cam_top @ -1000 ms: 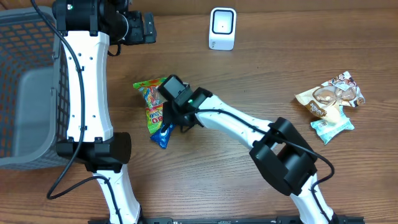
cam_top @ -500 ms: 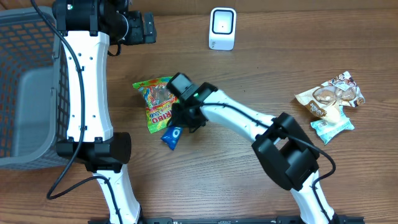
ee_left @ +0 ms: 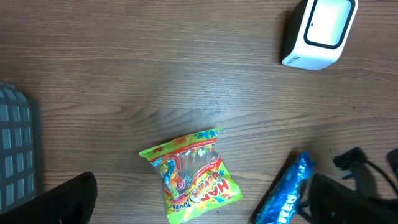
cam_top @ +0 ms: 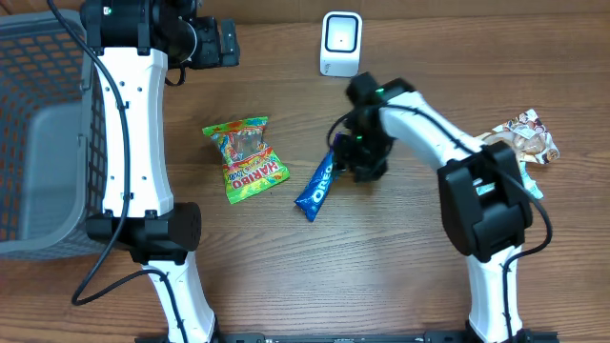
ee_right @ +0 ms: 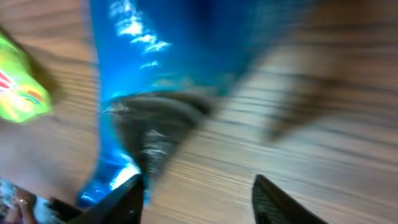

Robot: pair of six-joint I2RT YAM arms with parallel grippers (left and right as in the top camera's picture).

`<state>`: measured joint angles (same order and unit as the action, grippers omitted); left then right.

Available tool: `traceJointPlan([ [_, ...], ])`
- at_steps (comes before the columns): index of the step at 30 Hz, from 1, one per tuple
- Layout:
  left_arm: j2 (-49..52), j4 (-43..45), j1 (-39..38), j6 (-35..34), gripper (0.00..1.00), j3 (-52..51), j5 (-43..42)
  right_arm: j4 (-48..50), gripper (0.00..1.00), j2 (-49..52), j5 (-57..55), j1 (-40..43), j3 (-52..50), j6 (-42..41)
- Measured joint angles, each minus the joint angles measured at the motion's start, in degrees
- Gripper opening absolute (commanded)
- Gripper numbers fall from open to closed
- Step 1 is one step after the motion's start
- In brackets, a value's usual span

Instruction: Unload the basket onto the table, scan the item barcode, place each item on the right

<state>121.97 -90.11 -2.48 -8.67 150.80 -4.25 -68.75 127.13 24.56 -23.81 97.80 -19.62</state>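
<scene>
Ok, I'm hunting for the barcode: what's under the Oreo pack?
Only bare wooden table shows around the Oreo pack. Its logo side faces up, so the underside and any barcode there are hidden. Its upper end disappears at the right gripper.

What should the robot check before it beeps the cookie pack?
1. Oreo pack gripped: not ok. The right gripper has its fingers apart, with the pack beside one.
2. Scanner uncovered: ok.
3. Table between pack and scanner free: ok.
4. Barcode showing: cannot tell.
5. Haribo bag apart from pack: ok.
6. Left gripper out of the way: ok. It is open, off to the scanner's side.
</scene>
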Motion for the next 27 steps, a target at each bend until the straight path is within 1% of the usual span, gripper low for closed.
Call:
traceJointPlan([
  [2,0.0,0.0,0.0,0.0,1.0,0.0,0.0,-1.9,0.52,0.0,-1.3,1.7,0.0,2.6],
  [6,0.0,0.0,0.0,0.0,0.99,0.0,0.0,-3.3,0.44,0.0,-2.1,4.3,0.0,5.9],
  [10,0.0,0.0,0.0,0.0,1.0,0.0,0.0,-3.4,0.43,0.0,-0.4,5.2,0.9,7.0],
  [14,0.0,0.0,0.0,0.0,1.0,0.0,0.0,-2.3,0.42,0.0,1.0,3.5,3.6,6.1],
  [16,0.0,0.0,0.0,0.0,1.0,0.0,0.0,0.0,0.42,0.0,1.0,1.9,4.5,3.9],
  [18,0.0,0.0,0.0,0.0,1.0,0.0,0.0,2.2,0.47,0.0,0.0,-0.2,4.9,0.0],
  [21,0.0,0.0,0.0,0.0,1.0,0.0,0.0,6.1,0.53,0.0,-5.5,-4.0,4.8,-8.2],
  [23,0.0,0.0,0.0,0.0,1.0,0.0,0.0,8.3,0.59,0.0,-9.4,-6.8,4.8,-13.5],
  [27,0.0,0.0,0.0,0.0,1.0,0.0,0.0,9.1,0.59,0.0,-14.8,-11.7,3.8,-19.5],
])
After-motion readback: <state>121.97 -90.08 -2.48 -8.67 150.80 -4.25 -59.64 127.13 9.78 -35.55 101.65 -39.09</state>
